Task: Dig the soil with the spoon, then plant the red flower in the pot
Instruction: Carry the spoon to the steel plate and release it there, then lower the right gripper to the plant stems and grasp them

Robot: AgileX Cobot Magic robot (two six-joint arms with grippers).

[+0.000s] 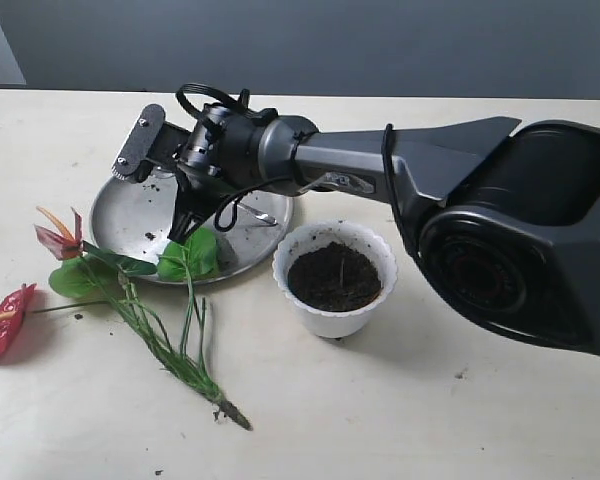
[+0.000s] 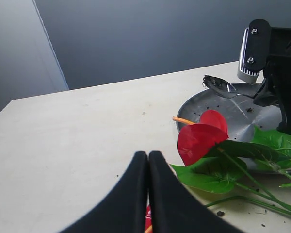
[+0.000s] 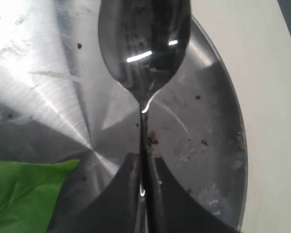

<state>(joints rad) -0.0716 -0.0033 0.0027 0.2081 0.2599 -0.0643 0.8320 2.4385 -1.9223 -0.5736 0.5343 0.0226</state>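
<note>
Spoon [image 3: 144,58] bowl points straight out from right claw [image 3: 141,170], over plate [image 3: 48,87].

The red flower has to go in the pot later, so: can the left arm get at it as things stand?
Probably yes. The red flower lies flat on the table just ahead of the left pincer, which is shut and empty, with nothing between them. The right pincer holds the spoon over the plate behind.
</note>
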